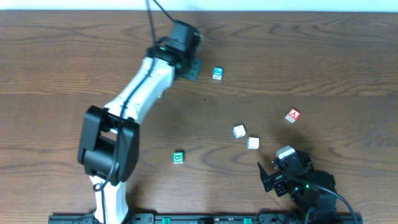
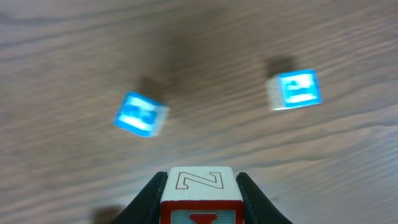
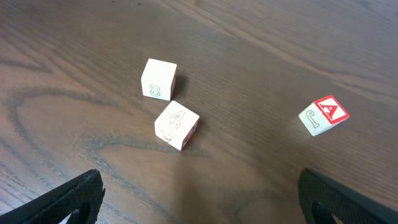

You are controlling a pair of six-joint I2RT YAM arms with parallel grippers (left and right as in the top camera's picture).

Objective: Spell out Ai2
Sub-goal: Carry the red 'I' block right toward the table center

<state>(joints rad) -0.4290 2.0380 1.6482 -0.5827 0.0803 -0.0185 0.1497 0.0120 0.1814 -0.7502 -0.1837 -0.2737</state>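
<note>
My left gripper [image 2: 200, 198] is shut on a white block [image 2: 198, 180] with a "Z" outlined on top and a red-framed front face. It holds the block above the wood, at the table's far side in the overhead view [image 1: 188, 62]. A red "A" block [image 1: 293, 116] lies at the right and also shows in the right wrist view [image 3: 323, 115]. Two white blocks lie mid-table, one marked "8" [image 3: 158, 78] and one marked "4" [image 3: 176, 124]. My right gripper [image 3: 205, 199] is open and empty, short of them at the front right [image 1: 273, 176].
Two blurred blue blocks [image 2: 141, 115] [image 2: 295, 89] lie beyond the held block. Only one blue block [image 1: 217, 73] shows in the overhead view. A green block [image 1: 178, 157] lies at the front centre. The left arm [image 1: 134, 93] crosses the table's left half.
</note>
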